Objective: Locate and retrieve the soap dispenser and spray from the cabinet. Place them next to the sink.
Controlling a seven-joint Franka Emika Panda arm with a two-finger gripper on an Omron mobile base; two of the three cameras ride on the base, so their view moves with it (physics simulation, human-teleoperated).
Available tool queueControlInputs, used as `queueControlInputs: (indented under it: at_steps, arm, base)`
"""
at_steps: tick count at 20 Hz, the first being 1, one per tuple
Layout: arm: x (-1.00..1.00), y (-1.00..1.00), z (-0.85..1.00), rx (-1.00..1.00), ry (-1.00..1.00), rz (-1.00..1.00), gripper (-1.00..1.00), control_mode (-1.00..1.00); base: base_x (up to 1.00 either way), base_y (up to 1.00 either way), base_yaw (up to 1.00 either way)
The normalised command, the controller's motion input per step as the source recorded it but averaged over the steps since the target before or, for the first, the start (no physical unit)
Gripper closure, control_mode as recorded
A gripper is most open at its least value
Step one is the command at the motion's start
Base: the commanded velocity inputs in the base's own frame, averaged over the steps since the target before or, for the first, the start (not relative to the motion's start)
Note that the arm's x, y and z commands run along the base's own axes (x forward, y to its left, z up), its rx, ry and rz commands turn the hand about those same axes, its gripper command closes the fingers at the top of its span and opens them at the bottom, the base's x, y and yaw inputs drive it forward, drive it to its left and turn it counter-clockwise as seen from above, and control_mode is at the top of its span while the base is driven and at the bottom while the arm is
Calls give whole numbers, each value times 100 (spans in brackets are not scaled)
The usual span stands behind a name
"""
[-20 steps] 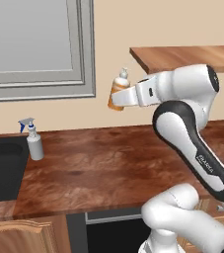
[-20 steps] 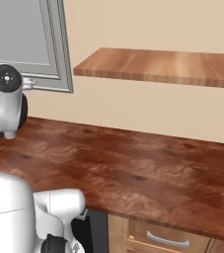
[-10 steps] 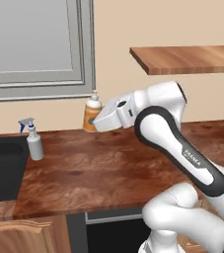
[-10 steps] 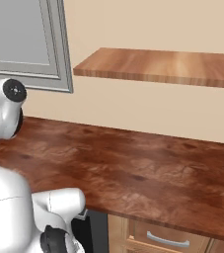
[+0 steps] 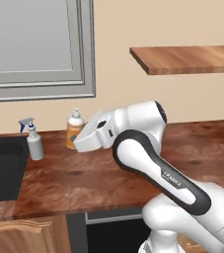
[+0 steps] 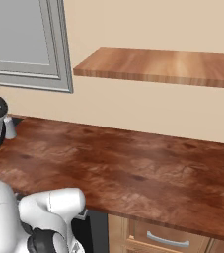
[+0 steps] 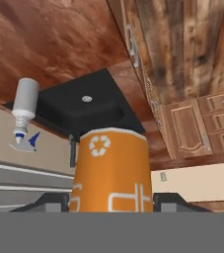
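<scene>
Grey trigger spray bottle (image 5: 34,145) stands beside the black sink (image 5: 2,165); at its three o'clock, my gripper (image 5: 80,143) is clamped on the amber pump-top soap dispenser (image 5: 75,129), not yet set down.

The tool (image 5: 77,143) gripped the soap dispenser (image 5: 74,129) above the desk (image 5: 84,183), near the spray (image 5: 33,141) beside the sink (image 5: 2,165).

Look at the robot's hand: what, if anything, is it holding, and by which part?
The hand holds the orange soap dispenser, gripped on its body from both sides; its white pump top sticks out free above the counter.
</scene>
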Motion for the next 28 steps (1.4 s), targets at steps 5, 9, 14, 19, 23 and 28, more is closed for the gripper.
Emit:
queueControlInputs:
  at_steps: [5, 9, 14, 19, 23, 28]
  arm:
    - [23, 16, -53, -4, -19, 2, 100, -100]
    - [43, 1, -61, -3, -18, 2, 100, -100]
    - [54, 0, -68, -5, -12, 3, 100, -100]
    - [52, 4, -54, -7, -2, 5, 100, -100]
    - [22, 1, -49, -2, 0, 12, 100, -100]
    - [10, 1, -30, 0, 0, 15, 100, -100]
  base:
    - [0, 0, 0]
    - [0, 0, 0]
    - [0, 0, 0]
    - [0, 0, 0]
    - [0, 0, 0]
    - [0, 0, 0]
